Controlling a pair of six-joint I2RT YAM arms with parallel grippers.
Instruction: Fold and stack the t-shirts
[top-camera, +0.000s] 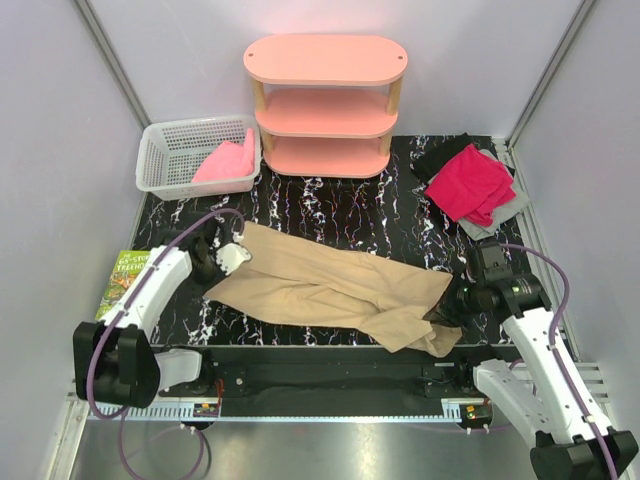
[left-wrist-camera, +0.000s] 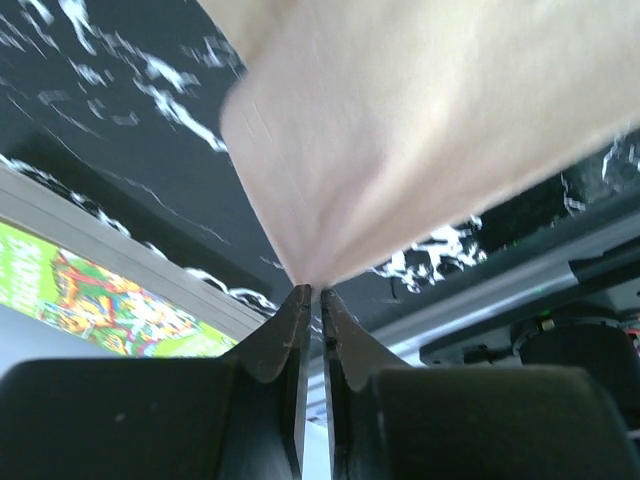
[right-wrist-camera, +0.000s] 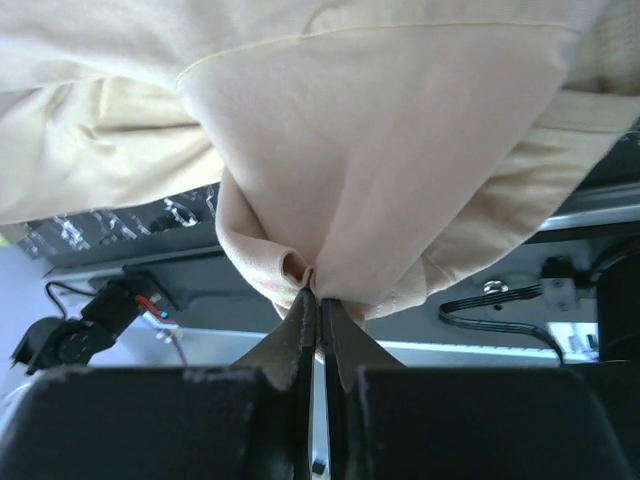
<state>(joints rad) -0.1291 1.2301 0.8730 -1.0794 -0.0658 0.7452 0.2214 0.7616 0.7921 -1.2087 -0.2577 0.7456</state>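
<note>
A: Where is the tan t-shirt (top-camera: 330, 285) found?
B: It is spread across the black table (top-camera: 300, 215), pinched at its left end by the left gripper (top-camera: 232, 256) and at its right end by the right gripper (top-camera: 448, 308).

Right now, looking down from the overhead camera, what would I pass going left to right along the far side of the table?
First the white mesh basket, then the pink shelf, then the magenta t-shirt.
</note>
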